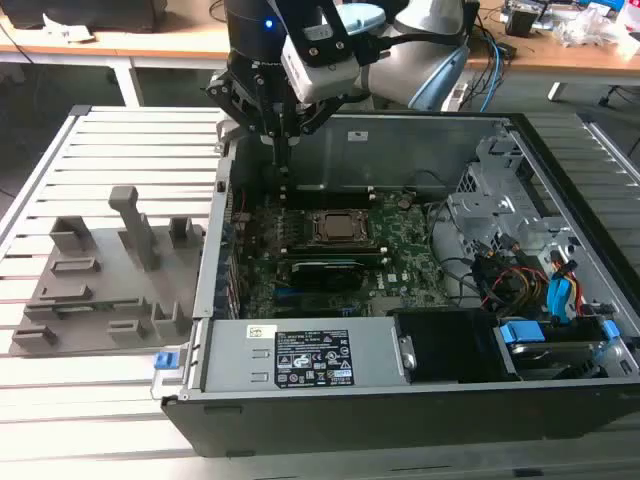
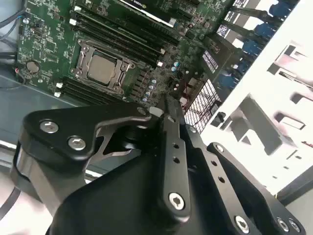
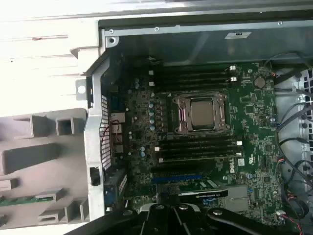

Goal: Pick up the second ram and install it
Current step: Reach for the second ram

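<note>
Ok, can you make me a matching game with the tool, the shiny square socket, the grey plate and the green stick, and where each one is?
Things:
1. tool
2. square socket
3. grey plate
4. green stick

Places:
A. middle of the motherboard
B. on the slatted table, beside the case
C. resting in the grey plate
D. hanging over the open case

Pairs: 1-D, 2-A, 3-B, 4-C.

Gripper hangs over a corner of PC case, w/ motherboard & CPU socket below it inside, fixture plate outside the case, beside the gripper twd the exterior view's left, w/ RAM stick lying in a plate slot, well apart from the gripper.
</note>
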You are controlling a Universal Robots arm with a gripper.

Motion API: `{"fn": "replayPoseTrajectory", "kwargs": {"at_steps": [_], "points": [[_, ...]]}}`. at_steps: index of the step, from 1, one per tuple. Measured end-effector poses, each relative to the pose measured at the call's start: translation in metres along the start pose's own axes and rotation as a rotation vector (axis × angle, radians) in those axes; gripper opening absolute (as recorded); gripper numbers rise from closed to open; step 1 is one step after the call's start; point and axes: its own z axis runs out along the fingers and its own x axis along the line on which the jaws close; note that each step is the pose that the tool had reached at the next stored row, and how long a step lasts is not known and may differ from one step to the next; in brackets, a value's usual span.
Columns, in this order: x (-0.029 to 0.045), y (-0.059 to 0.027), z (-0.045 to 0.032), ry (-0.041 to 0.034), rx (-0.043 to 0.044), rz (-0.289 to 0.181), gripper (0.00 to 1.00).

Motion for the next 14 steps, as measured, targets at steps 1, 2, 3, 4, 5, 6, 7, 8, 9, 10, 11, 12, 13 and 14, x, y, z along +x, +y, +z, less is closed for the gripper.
{"fn": "replayPoseTrajectory", "kwargs": {"at_steps": [1, 2, 3, 4, 5, 6, 7, 8, 9, 10, 11, 12, 13, 14], "points": [[0.0050, -0.0004, -0.0002, 0.0000, 0.0002, 0.000, 0.11], [0.0142, -0.0011, -0.0004, 0.0000, 0.0000, 0.000, 0.11], [0.0246, -0.0018, -0.0005, 0.0000, 0.0000, 0.000, 0.11], [0.0275, -0.0021, -0.0004, 0.0000, 0.0000, 0.000, 0.11], [0.0304, -0.0023, -0.0004, 0.0000, 0.0000, 0.000, 0.11], [0.0392, -0.0029, 0.0000, -0.0001, -0.0001, 0.000, 0.11], [0.0439, -0.0033, 0.0000, 0.0000, -0.0001, 0.000, 0.11], [0.0462, -0.0035, 0.0000, 0.0000, 0.0000, 0.000, 0.11], [0.0509, -0.0038, -0.0001, 0.0000, 0.0000, 0.000, 0.11], [0.0544, -0.0041, -0.0001, 0.0000, 0.0001, 0.000, 0.11], [0.0571, -0.0043, -0.0001, 0.0000, 0.0000, 0.000, 0.11], [0.0583, -0.0044, -0.0001, -0.0001, -0.0001, 0.000, 0.11], [0.0599, -0.0045, -0.0001, 0.0000, 0.0000, 0.000, 0.11], [0.0630, -0.0048, -0.0001, 0.0000, 0.0000, 0.000, 0.11]]}}
